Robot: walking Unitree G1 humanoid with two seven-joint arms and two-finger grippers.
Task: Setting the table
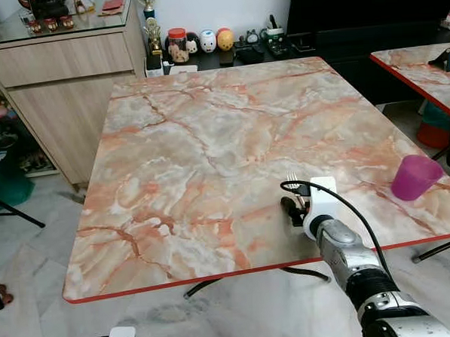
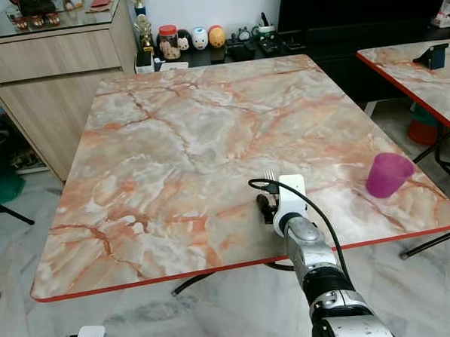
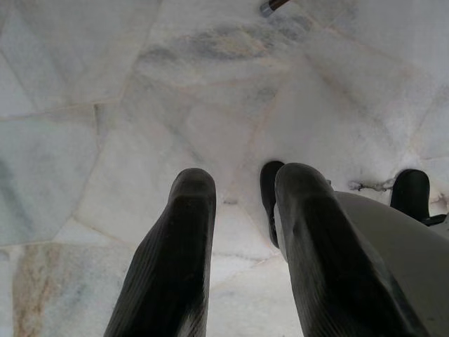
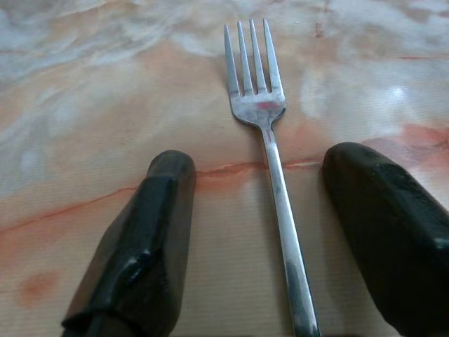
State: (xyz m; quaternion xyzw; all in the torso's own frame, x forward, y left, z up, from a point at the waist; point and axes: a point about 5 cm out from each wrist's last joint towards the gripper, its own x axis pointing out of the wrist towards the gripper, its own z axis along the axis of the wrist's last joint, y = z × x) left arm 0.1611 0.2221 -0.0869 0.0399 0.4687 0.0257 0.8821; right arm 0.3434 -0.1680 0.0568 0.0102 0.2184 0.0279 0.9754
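While the head views look down on the marble table (image 1: 208, 139), the right gripper (image 1: 293, 204) hovers low near the table's five o'clock edge, with the fork (image 1: 292, 181) lying tines toward twelve just ahead of it and a purple cup (image 1: 415, 177) at about three o'clock, well apart. Through the right wrist view, the fork (image 4: 270, 140) rests flat on the marble between the two spread black fingers (image 4: 151, 239), neither touching it. Down the left wrist view, the left gripper (image 3: 242, 210) hangs over pale floor (image 3: 105, 105), fingers slightly apart, holding nothing. Withdrawing crookedly could nudge the fork askew. Its handle end is cut off, and the arm hides one of the fingers from the head views.
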